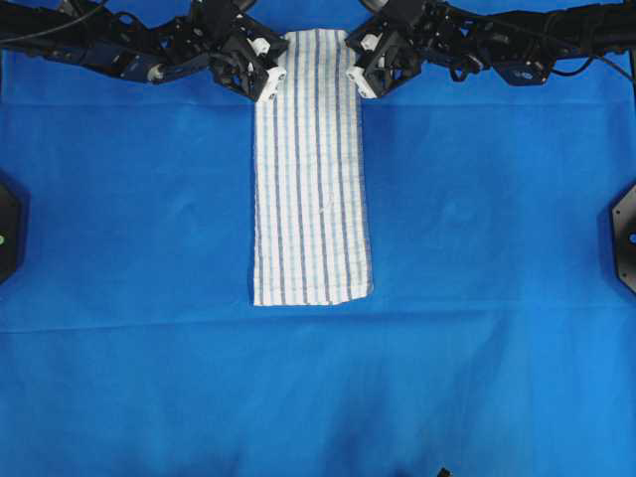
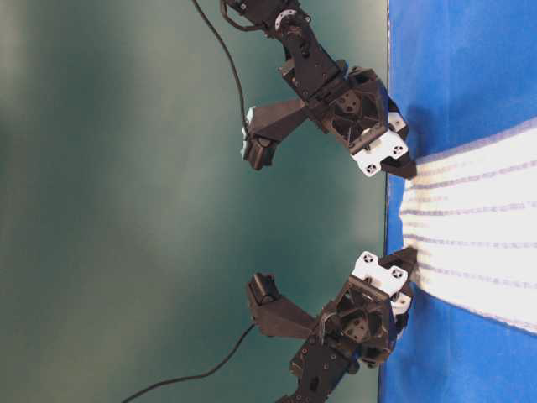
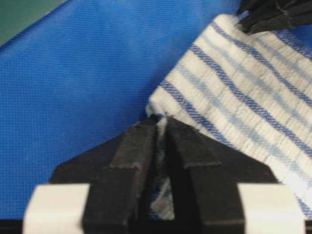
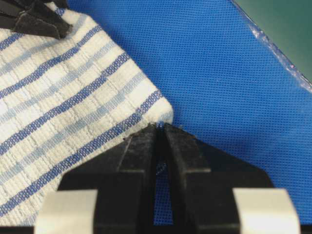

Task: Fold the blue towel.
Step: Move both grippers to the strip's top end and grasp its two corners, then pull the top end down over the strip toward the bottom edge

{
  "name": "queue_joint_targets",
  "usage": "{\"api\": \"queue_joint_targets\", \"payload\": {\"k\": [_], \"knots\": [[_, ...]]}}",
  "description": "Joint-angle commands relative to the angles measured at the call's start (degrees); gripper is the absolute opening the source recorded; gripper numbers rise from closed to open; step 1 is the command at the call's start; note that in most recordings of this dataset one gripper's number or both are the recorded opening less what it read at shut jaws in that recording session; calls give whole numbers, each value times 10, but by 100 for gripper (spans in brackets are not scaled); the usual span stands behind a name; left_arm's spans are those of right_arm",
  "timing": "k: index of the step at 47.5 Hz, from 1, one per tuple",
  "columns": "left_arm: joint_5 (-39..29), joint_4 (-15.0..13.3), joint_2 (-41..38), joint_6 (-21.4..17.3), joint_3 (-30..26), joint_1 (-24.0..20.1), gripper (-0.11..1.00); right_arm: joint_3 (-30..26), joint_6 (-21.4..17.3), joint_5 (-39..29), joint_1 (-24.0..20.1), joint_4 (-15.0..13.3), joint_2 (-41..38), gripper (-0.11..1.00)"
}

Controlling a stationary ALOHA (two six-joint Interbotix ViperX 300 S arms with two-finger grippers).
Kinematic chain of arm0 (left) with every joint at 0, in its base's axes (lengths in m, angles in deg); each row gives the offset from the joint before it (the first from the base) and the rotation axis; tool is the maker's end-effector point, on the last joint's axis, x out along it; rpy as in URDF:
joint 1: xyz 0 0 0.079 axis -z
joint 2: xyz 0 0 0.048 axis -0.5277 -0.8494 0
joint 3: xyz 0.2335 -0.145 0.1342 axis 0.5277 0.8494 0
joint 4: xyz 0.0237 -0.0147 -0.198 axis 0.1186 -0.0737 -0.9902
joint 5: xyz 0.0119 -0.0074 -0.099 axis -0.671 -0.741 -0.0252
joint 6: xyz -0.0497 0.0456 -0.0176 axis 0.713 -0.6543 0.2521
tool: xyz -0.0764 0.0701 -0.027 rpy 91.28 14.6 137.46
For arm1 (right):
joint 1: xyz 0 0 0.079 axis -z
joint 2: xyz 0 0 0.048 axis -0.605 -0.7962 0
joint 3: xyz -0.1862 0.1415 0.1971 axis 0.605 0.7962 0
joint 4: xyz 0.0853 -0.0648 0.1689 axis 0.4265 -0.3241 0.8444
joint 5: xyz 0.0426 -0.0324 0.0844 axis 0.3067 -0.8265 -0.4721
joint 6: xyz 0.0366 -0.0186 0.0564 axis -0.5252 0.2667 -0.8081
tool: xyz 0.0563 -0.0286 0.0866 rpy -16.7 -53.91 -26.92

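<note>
The blue towel (image 1: 313, 169), white with thin blue stripes, lies as a long narrow strip on the blue sheet, running from the far edge toward the middle. My left gripper (image 1: 270, 84) is at its far left corner. In the left wrist view the gripper (image 3: 162, 119) is shut, with striped cloth (image 3: 243, 97) pinched between the jaws. My right gripper (image 1: 358, 81) is at the far right corner. In the right wrist view it (image 4: 160, 126) is shut with its tips on the very corner of the towel (image 4: 73, 97); blue sheet shows through the slit behind the tips.
A plain blue sheet (image 1: 477, 298) covers most of the surface. Black fixtures stand at its left edge (image 1: 8, 229) and right edge (image 1: 624, 234). Both arms stretch along the far edge. The sheet's far edge (image 4: 273, 53) lies close behind the grippers.
</note>
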Motion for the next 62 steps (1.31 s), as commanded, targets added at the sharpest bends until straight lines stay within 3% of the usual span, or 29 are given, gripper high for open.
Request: {"api": "queue_joint_targets", "payload": {"k": [1, 12, 31, 48, 62], "knots": [[-8, 1, 15, -1, 4, 1, 4, -4, 0, -1, -4, 3, 21, 6], [-18, 1, 62, -46, 10, 0, 4, 3, 0, 0, -4, 4, 58, 6], [-33, 1, 85, -60, 27, 20, 4, 28, 0, -3, -18, 7, 85, 6], [-33, 1, 156, -51, 99, 111, 4, 108, 0, -2, -80, 17, 158, 6], [-33, -2, 210, -47, 149, 223, 4, 162, 0, 8, -178, 45, 192, 6]]}}
